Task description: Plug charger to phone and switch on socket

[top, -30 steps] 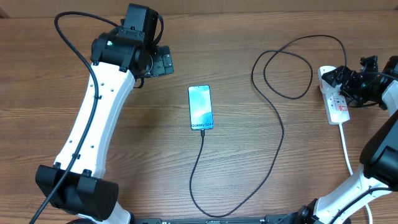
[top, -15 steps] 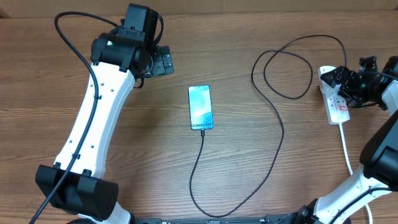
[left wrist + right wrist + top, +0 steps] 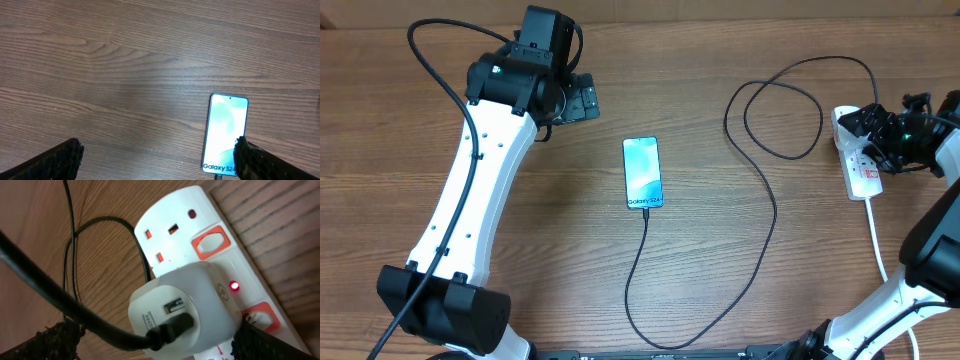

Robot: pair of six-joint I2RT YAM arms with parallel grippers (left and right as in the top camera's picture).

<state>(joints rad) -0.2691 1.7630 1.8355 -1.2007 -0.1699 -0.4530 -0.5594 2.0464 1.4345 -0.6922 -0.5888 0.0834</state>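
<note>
On the socket [image 3: 200, 210], an adapter [image 3: 200, 295] holds the charger [image 3: 172, 326].

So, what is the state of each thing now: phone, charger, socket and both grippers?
phone: flat on the table, screen lit, cable at its lower end.
charger: plugged into the white adapter on the socket.
socket: red light lit beside the adapter.
left gripper: open, empty, above the table near the phone.
right gripper: open, empty, over the socket.
</note>
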